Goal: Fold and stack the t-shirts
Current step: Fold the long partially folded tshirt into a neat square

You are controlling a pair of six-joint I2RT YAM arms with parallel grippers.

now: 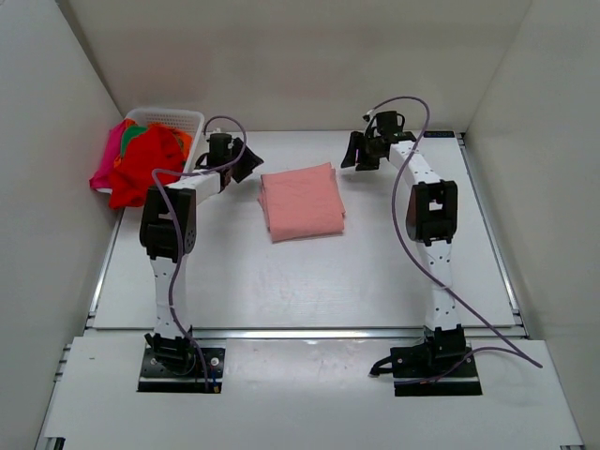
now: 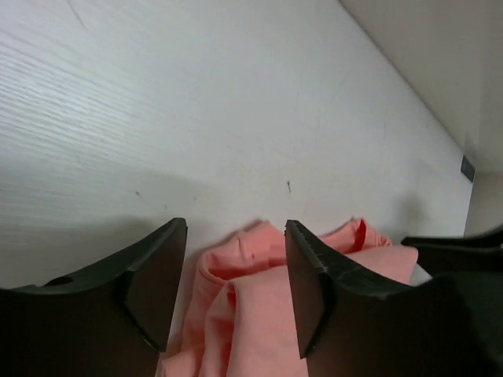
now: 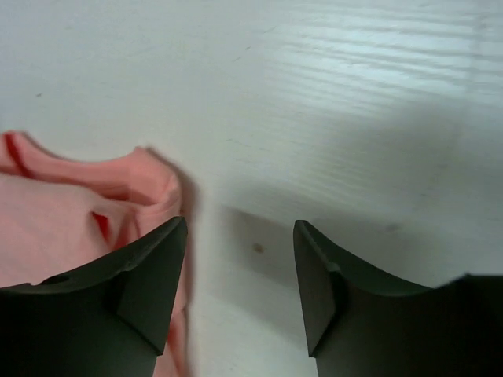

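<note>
Salmon-pink t-shirt (image 1: 302, 201) lies folded mid-table (image 1: 281, 281). Left gripper (image 1: 242, 161) and right gripper (image 1: 361, 150) hover at its far corners, jaws apart, holding nothing. Best move, I'd say: lift straight clear without snagging cloth, then fetch from the unfolded t-shirts (image 1: 141, 164) at the white basket (image 1: 173, 116).

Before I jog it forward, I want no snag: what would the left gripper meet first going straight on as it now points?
The left gripper would probably meet the bare table past the folded salmon-pink t-shirt first; its corner shows between the open jaws. Beyond it table and wall show. Depth is unclear.
</note>
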